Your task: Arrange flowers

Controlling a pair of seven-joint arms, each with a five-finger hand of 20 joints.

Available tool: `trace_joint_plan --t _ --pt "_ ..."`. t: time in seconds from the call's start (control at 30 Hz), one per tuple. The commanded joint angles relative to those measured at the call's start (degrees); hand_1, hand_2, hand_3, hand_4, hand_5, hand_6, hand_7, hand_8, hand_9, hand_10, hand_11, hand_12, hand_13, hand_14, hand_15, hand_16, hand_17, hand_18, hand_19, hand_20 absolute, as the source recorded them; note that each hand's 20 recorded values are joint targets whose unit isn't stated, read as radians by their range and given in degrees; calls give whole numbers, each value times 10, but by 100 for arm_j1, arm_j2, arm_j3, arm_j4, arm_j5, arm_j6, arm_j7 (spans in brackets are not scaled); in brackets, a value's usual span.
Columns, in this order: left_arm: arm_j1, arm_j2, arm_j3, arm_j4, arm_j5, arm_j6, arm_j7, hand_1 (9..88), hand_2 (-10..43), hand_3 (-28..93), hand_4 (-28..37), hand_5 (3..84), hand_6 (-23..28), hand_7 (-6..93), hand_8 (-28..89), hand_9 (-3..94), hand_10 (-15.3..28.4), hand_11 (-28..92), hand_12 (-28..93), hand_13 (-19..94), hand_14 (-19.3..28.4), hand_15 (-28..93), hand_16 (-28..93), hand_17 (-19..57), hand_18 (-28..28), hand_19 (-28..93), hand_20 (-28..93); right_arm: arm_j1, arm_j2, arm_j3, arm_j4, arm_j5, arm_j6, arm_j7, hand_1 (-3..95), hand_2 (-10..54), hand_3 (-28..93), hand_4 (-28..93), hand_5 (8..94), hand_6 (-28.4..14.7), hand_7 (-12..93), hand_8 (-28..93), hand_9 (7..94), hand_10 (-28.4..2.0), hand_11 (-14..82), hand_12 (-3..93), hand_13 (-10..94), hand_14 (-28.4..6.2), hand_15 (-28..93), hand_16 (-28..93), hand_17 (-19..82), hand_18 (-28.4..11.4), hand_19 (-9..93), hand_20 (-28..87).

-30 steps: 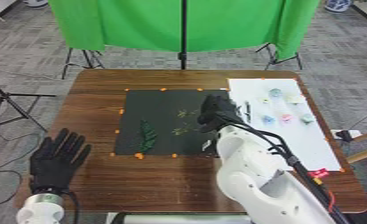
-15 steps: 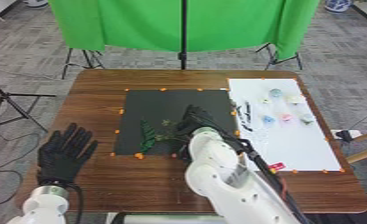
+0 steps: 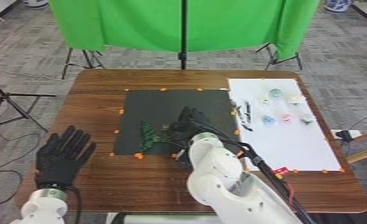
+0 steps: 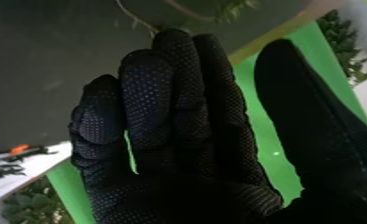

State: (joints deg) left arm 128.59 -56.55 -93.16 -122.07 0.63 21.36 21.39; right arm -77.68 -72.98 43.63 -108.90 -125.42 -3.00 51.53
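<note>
The left hand [image 3: 62,156] stands open over the table's left front, its fingers spread. The right hand [image 3: 188,120] is over the right part of the black sheet [image 3: 162,100], beside a thin green sprig [image 3: 167,133]. A leafy green stem [image 3: 147,135] lies farther left on that sheet. In the right wrist view the right hand [image 4: 179,145] has straight fingers and its thumb apart; a sprig [image 4: 234,9] and thin stems are just beyond the fingertips. Whether the fingers touch them I cannot tell. Several small pale flowers, among them a pink one [image 3: 286,117], lie on the white sheet [image 3: 295,145].
Dark slender pieces [image 3: 243,116] lie along the white sheet's left side. Orange tape marks edge both sheets on the brown table [image 3: 117,185]. A red-and-white tag is on the right arm's cable. A green cloth [image 3: 135,25] hangs behind.
The right hand has moved left and a little forward from the black sheet's right edge. The thin sprigs have shifted left, close to the leafy stem. The left hand has moved slightly.
</note>
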Motion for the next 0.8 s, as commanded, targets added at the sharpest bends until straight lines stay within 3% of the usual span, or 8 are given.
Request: trace_joint_plan --t 0.03,0.17,0.23,0.27,0.33,0.43,0.6,0.8 --pt "256 -103 -123 -2 -29 -27 54 322 122 744 -283 454 53 236 -125 419 139 252 106 335 132 379 -71 3 140 343 177 -145 522 142 -499 187 -289 -383 345 47 705 -165 709 -78 169 -65 717 -225 282 257 589 -203 620 278 348 -284 899 323" --pt "311 -131 -132 -12 -34 -57 44 321 122 746 -283 454 53 237 -123 422 139 252 111 338 133 380 -69 3 141 346 175 -282 586 248 -777 445 -1155 -557 333 69 695 -162 757 -73 232 -58 676 -250 176 206 539 -221 561 215 312 -284 855 309" --pt "353 -126 -146 -23 14 -13 21 321 122 745 -283 456 51 238 -123 424 138 252 114 341 132 380 -67 2 141 347 174 -374 537 422 -834 774 -2014 -952 328 70 699 -162 774 -71 252 -56 625 -267 129 184 471 -242 530 191 272 -284 826 310" --pt "364 -128 -140 -40 40 76 -1 321 122 745 -283 457 47 240 -123 424 137 251 115 342 132 379 -67 2 141 348 174 -372 481 434 -822 760 -2514 -1017 326 69 705 -167 771 -70 257 -58 592 -270 120 181 436 -246 528 178 254 -284 813 318" --pt "308 -144 -99 -23 10 66 -53 323 122 744 -283 460 41 247 -124 426 136 251 117 345 132 382 -65 2 142 350 174 -414 465 349 -802 484 -2862 -1125 322 64 721 -171 750 -68 254 -67 518 -275 98 174 354 -255 507 158 210 -284 781 329" --pt "245 -173 -51 -7 78 95 -104 325 126 739 -283 460 43 251 -129 427 136 251 120 347 130 385 -62 2 142 356 174 -515 455 283 -785 348 -2670 -1088 323 53 733 -177 740 -66 244 -71 487 -277 89 175 323 -258 501 150 192 -284 761 345" --pt "246 -188 -70 1 67 193 -103 322 134 737 -283 460 46 251 -130 428 137 254 123 347 130 388 -61 1 143 360 173 -561 497 245 -727 144 -2438 -992 333 48 736 -184 735 -66 223 -78 479 -277 92 180 320 -259 513 150 201 -284 765 362" --pt "359 -231 -105 -32 15 206 -47 321 137 738 -283 463 48 253 -130 430 138 258 122 347 131 387 -62 1 143 361 170 -609 781 136 -847 -259 -1137 -1216 337 55 730 -185 731 -64 205 -81 478 -276 121 192 333 -256 565 152 228 -284 790 372"
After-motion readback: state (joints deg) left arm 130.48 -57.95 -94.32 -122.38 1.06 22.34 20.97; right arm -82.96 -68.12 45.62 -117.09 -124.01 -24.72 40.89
